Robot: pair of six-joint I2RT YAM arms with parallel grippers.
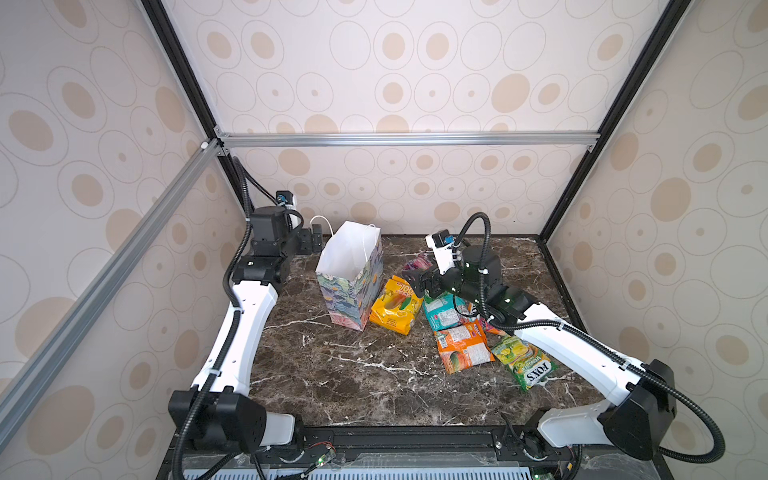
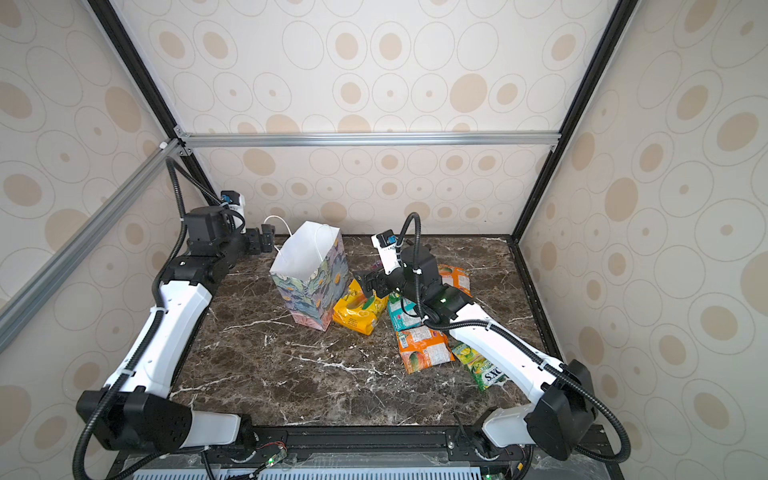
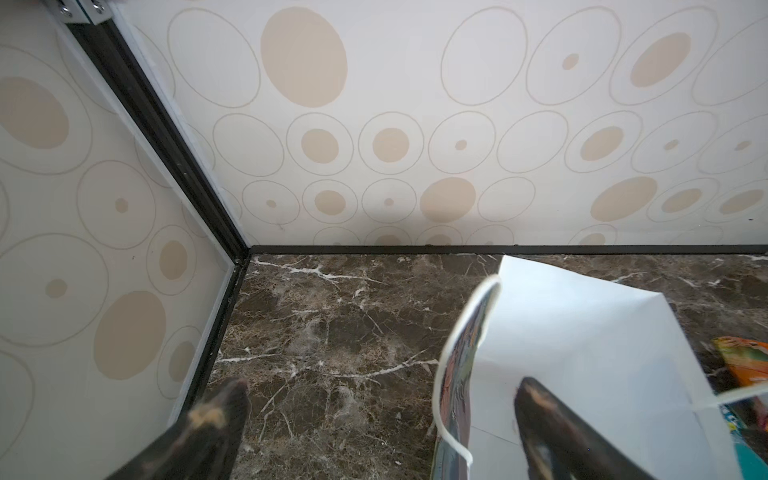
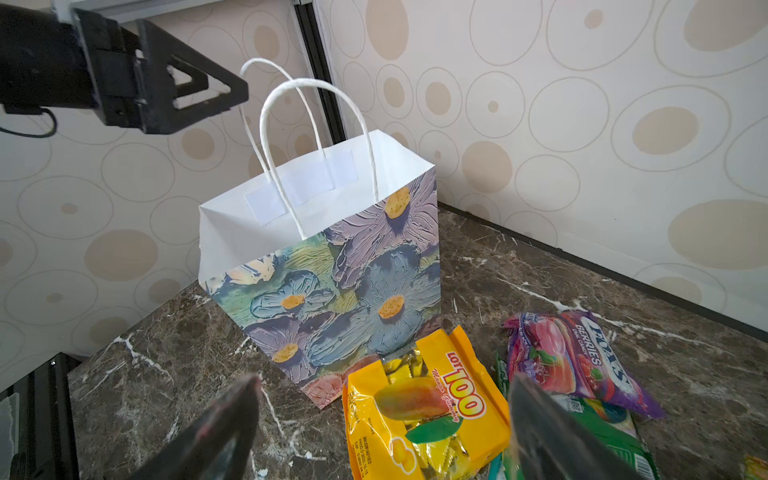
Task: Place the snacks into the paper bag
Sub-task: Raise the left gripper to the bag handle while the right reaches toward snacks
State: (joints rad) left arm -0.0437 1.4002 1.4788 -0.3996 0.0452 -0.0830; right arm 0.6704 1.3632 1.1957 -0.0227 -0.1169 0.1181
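The paper bag (image 1: 351, 286) (image 2: 309, 282) (image 4: 332, 270) stands upright at the back of the table, its mouth open and its inside white (image 3: 582, 353). Snacks lie to its right: a yellow packet (image 1: 395, 307) (image 2: 357, 309) (image 4: 424, 415) against its base, then teal (image 1: 444, 316), orange (image 1: 463, 347), green FOX'S (image 1: 525, 361) and purple (image 4: 573, 357) packets. My right gripper (image 1: 411, 280) (image 4: 384, 382) hangs open over the yellow packet, holding nothing. My left gripper (image 1: 313, 241) (image 3: 382, 386) is open at the bag's left rim. The bag's wall and a cord handle (image 3: 440, 374) show between its fingers.
The marble table (image 1: 353, 374) is boxed in by patterned walls with black corner posts (image 1: 552, 216). Another orange packet (image 2: 455, 276) lies behind my right arm. The black base rail (image 1: 395, 440) runs along the front edge.
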